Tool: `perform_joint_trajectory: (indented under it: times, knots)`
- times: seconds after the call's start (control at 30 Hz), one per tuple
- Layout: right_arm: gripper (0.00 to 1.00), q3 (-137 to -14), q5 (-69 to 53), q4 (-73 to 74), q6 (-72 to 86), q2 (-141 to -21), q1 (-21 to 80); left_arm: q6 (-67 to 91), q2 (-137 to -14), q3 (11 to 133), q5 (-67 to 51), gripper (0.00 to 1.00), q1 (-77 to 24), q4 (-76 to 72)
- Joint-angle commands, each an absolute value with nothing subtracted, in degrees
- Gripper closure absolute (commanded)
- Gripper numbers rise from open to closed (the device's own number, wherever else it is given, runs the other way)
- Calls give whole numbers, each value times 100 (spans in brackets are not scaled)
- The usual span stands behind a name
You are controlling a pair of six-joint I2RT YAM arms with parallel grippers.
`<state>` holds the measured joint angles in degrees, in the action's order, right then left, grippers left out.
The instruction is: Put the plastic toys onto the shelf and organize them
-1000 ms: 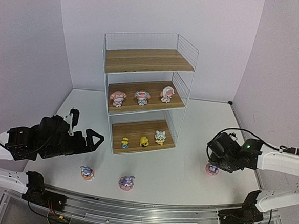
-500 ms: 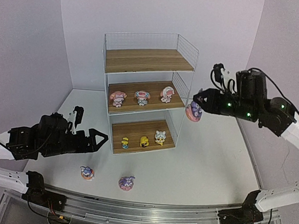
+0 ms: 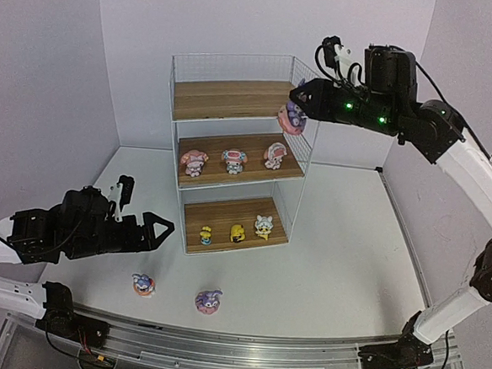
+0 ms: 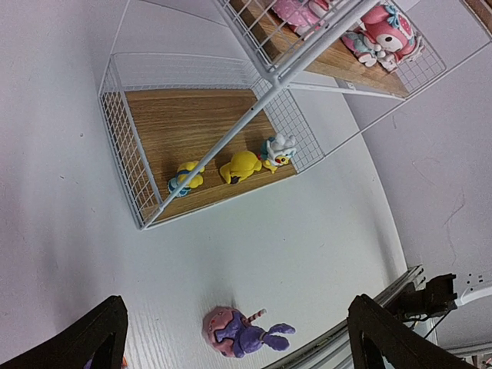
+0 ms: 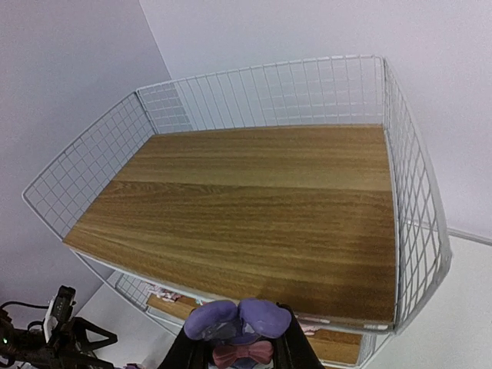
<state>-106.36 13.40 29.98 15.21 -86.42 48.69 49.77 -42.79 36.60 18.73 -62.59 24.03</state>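
Note:
My right gripper (image 3: 295, 108) is shut on a purple bunny (image 3: 290, 119), held in the air at the front right corner of the shelf's (image 3: 245, 100) bare top board. In the right wrist view the bunny's ears (image 5: 238, 319) sit between my fingers, just before the top board (image 5: 254, 200). Three pink-and-white toys (image 3: 233, 160) stand on the middle board, three yellowish toys (image 3: 237, 232) on the bottom board. Two purple bunnies lie on the table, one (image 3: 144, 284) left and one (image 3: 207, 300) right; the latter lies on its side in the left wrist view (image 4: 240, 334). My left gripper (image 3: 157, 229) is open, above the table left of the shelf.
The shelf has white wire mesh sides and back (image 5: 277, 88). A metal rail (image 3: 235, 346) runs along the table's near edge. Walls close in on the left, right and back.
My right gripper picked the bunny up off the right side of the table and has carried it up and left to the shelf's top tier. The left arm has barely moved.

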Motion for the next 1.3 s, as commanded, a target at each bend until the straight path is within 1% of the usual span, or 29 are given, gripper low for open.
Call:
perform_joint_trajectory:
  times: [0.0,0.2,0.43,0.63,0.73,0.87,0.93,1.03,1.27]
  knots:
    - [100,-11479,1828,2803,1181,-8973,4900,5024,-4252,3803,2054,0,-6275,2439]
    - [100,-12067,2725,2818,1197,-9410,4907,5070,-4346,3832,2125,0,-6276,2501]
    - [100,-12708,3034,2863,1104,-10045,4907,5072,-4379,3839,2183,0,-6275,2523]
    - [100,-12848,3164,2891,1134,-10236,4909,5112,-4371,3806,2213,0,-6275,2572]
    - [92,-12875,3168,2909,1164,-10293,4906,5121,-4352,3789,2241,0,-6277,2575]
    - [77,-12918,3224,2971,1159,-10403,4907,5110,-4333,3796,2255,0,-6274,2592]
    - [72,-12941,3272,2987,1173,-10470,4911,5110,-4325,3797,2259,0,-6273,2617]
    - [68,-12982,3299,3005,1190,-10564,4911,5147,-4304,3806,2264,0,-6276,2674]
    - [65,-13077,3349,3012,1164,-10734,4909,5182,-4154,3749,2287,0,-6275,2736]
